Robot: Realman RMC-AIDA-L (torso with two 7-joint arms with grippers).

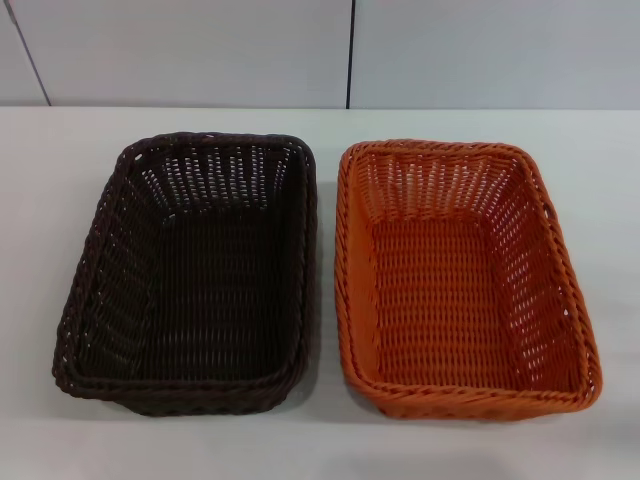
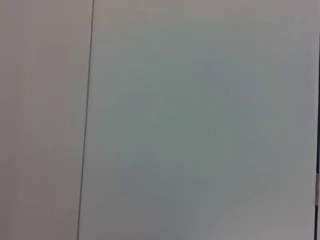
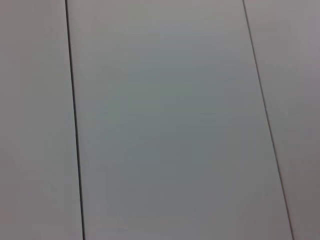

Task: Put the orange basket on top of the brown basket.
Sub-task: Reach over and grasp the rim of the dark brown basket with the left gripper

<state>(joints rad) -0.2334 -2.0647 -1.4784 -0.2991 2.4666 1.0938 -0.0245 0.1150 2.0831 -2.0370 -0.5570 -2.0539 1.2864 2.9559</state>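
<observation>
The orange basket (image 1: 460,285) sits on the white table at the right in the head view, upright and empty. The brown basket (image 1: 195,275) sits beside it at the left, upright and empty, with a narrow gap between their rims. Neither gripper shows in any view. Both wrist views show only pale wall panels with dark seams.
The white table (image 1: 320,440) runs across the head view, with a panelled wall (image 1: 200,50) behind its far edge. A strip of table lies in front of both baskets and at each side.
</observation>
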